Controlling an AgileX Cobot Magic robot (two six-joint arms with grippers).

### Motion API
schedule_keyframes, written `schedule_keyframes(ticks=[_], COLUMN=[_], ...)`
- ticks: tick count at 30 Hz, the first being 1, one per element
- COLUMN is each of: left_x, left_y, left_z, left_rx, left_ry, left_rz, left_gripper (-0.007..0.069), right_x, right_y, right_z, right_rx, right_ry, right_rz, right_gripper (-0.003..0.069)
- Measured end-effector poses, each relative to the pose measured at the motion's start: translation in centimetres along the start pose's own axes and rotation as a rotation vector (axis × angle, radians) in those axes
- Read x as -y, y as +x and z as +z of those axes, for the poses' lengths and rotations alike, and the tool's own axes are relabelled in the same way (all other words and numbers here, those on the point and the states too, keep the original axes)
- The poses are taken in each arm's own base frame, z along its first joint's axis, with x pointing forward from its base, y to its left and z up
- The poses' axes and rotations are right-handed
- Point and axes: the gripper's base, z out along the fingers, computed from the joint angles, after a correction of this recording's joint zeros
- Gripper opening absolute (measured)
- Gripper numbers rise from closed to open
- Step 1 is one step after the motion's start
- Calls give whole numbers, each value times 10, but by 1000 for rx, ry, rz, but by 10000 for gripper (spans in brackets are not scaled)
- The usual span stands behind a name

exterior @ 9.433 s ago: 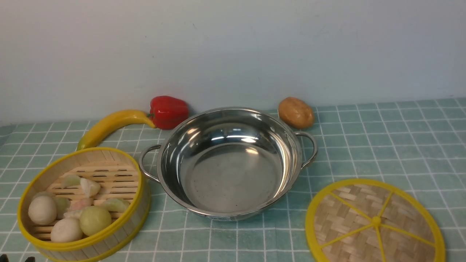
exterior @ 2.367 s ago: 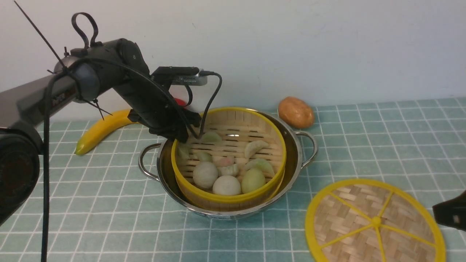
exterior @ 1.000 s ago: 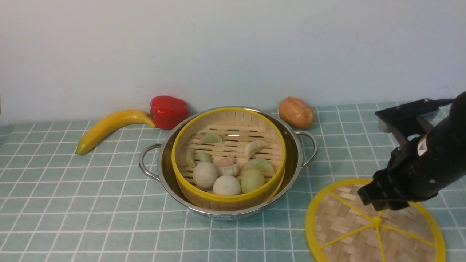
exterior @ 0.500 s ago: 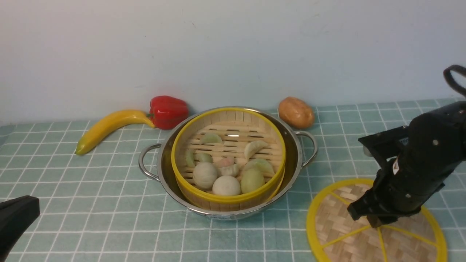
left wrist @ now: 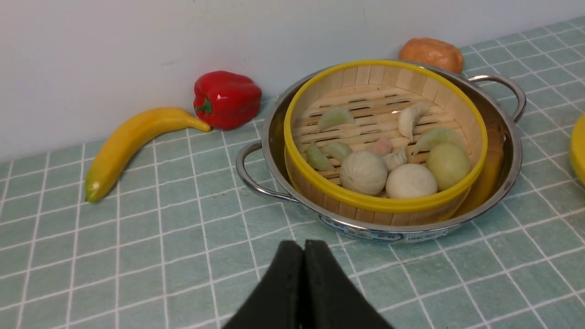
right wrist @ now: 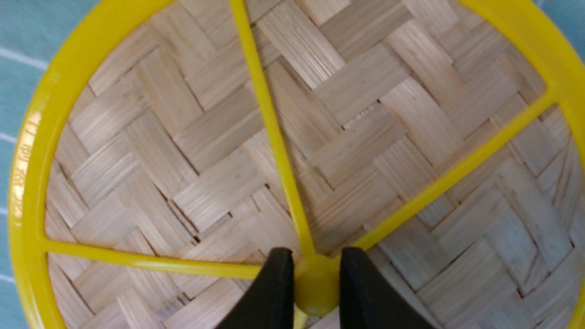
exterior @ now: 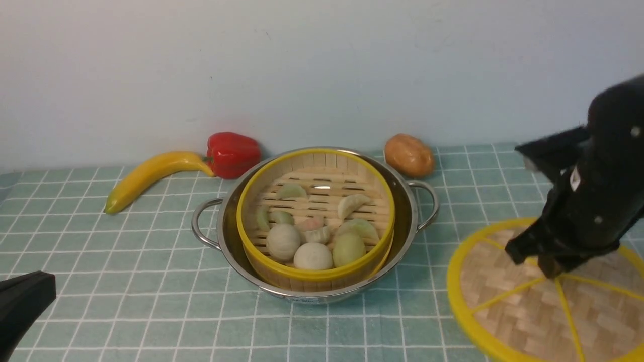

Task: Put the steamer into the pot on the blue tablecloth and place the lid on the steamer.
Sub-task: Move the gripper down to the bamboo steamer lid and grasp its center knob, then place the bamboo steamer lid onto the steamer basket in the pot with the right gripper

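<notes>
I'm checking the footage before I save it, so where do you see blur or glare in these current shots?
Front view: the right arm and the lid look soft, probably motion blur; bright glints on the pot. Left wrist view: steamer crisp. Right wrist view: glare on the lid's yellow rim, knob soft.

Pot (exterior: 403,246): polished metal, smooth, mirror-glossy. Steamer (exterior: 315,279): pale bamboo slats and strip walls, rims smooth yellow, slight sheen. Lid (right wrist: 215,183): rough woven bamboo, smooth glossy yellow rim and spokes. Tablecloth (exterior: 166,322): matt. Bell pepper (left wrist: 228,98): glossy, smooth. Banana (left wrist: 132,141): smooth, soft sheen. Claw on right (right wrist: 316,283): matt black.
</notes>
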Motion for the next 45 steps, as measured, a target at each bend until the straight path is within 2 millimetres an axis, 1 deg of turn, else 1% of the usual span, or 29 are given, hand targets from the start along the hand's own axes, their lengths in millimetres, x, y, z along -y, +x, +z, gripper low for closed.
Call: schedule_keyframes(ticks=[3,5,8,9,10,11,12,13,14,15,16,19,21,24,37,39,45], left_x=[0,0,0,0,0,0,1,1,1,1,1,0,0,-1,-2,-2,-2], left_y=[3,7,14,18,20,22,28,30,30,31,31,29,26,24,22,22,22], left_z=[2,5,9,13,14,15,18,19,19,20,20,20,20,20,20,20,20], left_rx=[-10,-26,-45,-52,-59,-65,-83,-91,-93,-94,-92,-67,-39,-12,6,6,6], left_ry=[1,2,3,2,3,4,5,6,6,6,5,0,-6,-13,-18,-18,-18], left_rz=[-1,2,9,8,7,6,4,4,4,3,3,3,4,5,7,7,7], left_gripper=[-20,-19,-19,-19,-19,-19,-19,-18,-18,-16,-13,-11,-8,-8,-8,-8,-8], right_x=[-9,-22,-50,-65,-75,-77,-101,-113,-115,-127,-135,-147,-151,-155,-167,-175,-185], right_y=[-23,-41,-66,-78,-85,-88,-104,-112,-113,-123,-128,-138,-145,-150,-148,-145,-141], right_z=[-43,-68,-78,-77,-75,-77,-63,-56,-55,-45,-38,-22,-12,-1,16,23,26], right_rx=[145,238,299,314,321,333,331,332,333,335,335,331,327,321,272,258,250], right_ry=[-46,-89,-135,-151,-161,-165,-181,-194,-195,-201,-204,-207,-206,-204,-248,-251,-254], right_rz=[-19,-44,-98,-122,-139,-142,-179,-191,-194,-208,-216,-227,-227,-228,-254,-279,-315], right_gripper=[138,138,138,138,138,138,138,138,138,138,138,138,138,138,138,138,138])
